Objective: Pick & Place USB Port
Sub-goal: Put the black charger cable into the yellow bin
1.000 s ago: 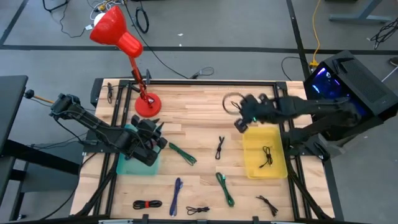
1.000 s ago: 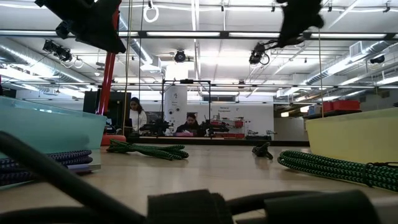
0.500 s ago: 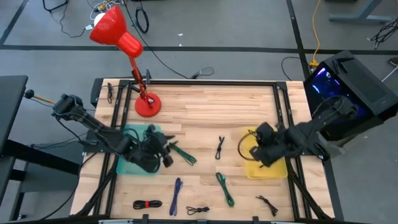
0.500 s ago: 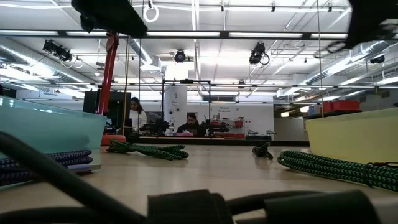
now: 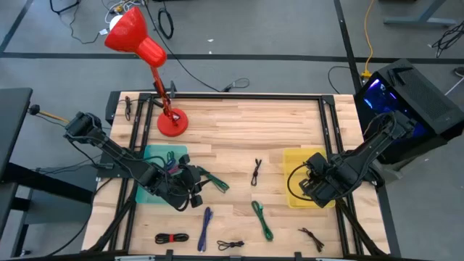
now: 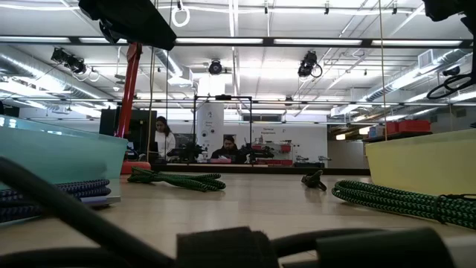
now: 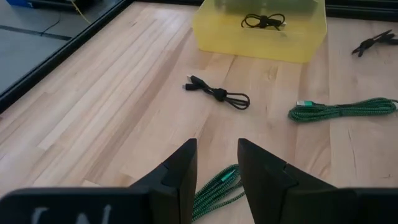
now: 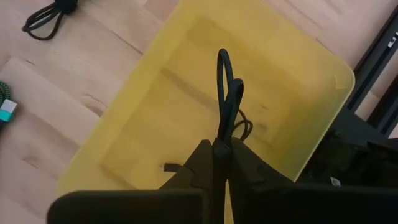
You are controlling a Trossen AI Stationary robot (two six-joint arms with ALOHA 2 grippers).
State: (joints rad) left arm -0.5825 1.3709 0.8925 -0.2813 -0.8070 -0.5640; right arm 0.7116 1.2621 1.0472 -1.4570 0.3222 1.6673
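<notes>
My right gripper [image 5: 310, 183] hangs over the yellow bin [image 5: 296, 161] at the table's right, shut on a black cable loop [image 8: 225, 81]. Another black cable [image 7: 264, 22] lies in that bin. My left gripper [image 7: 216, 163] stands open above the wood just right of the teal bin [image 5: 154, 156], over the end of a green braided cable [image 7: 214, 186] that lies flat on the table; nothing is between its fingers. In the high view this gripper [image 5: 196, 192] is near the table's middle left. My right gripper pinches the black cable between its two fingertips, at the base of the loop [image 8: 221, 138], coming steeply from above. The loop [image 6: 455, 82] sticks out past the fingertips and hangs clear above the yellow bin's rim [image 6: 416, 138].
Loose cables lie on the wood: black [image 5: 256, 172], green [image 5: 261, 219], blue [image 5: 206, 225], black with a red tie [image 5: 172, 237], black [image 5: 230, 244] and black [image 5: 312, 235]. A red lamp [image 5: 171, 122] stands at the far left. The teal bin holds coiled cables [image 5: 171, 165].
My right gripper has carried the cable loop from just beyond the yellow bin's far edge toward the near right, sinking and rolling until it is over the yellow bin. My left gripper has left the teal bin, gone right and nearer toward the green cable, and tipped up toward level.
</notes>
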